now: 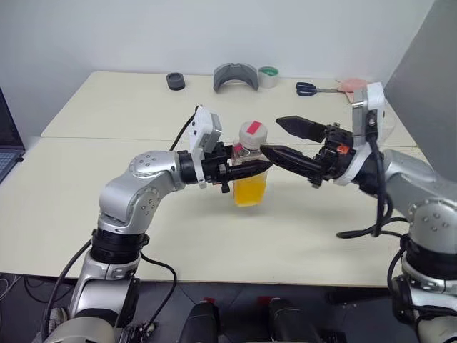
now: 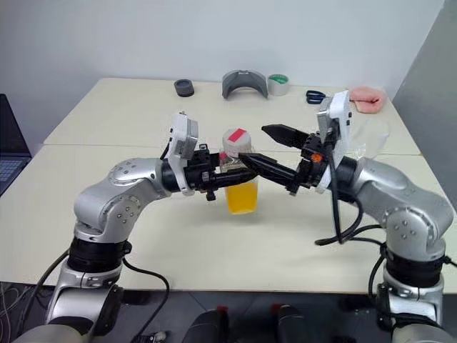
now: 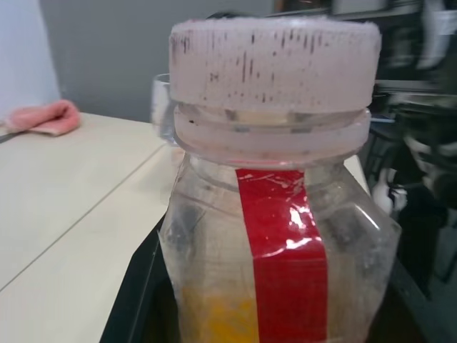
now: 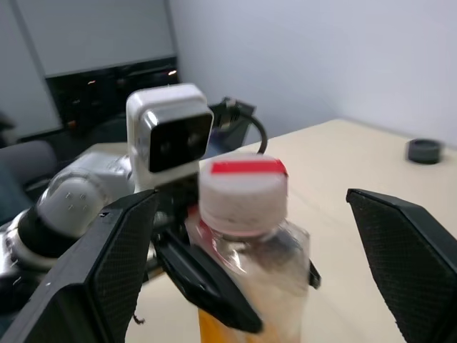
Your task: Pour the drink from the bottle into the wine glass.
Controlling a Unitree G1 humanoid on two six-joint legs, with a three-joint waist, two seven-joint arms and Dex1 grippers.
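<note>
Your left end effector (image 1: 246, 171) is clamping the upright bottle (image 1: 250, 170) at its shoulder above the desk (image 1: 300, 229); your right end effector (image 1: 289, 139), fingers spread wide, is flanking the ribbed white screw cap (image 1: 252, 131), nearest to it along the vertical axis. Orange drink (image 1: 250, 191) is filling the clear, squarish plastic body beneath a glossy red label strip (image 3: 282, 250).

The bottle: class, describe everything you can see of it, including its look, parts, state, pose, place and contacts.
The bottle is small, clear plastic and squarish, with a red label strip and its white-and-pink cap still screwed on. Orange-yellow drink fills its lower part. It stands upright above the table, gripped in the left claw. The right claw, open, flanks the cap.
</note>
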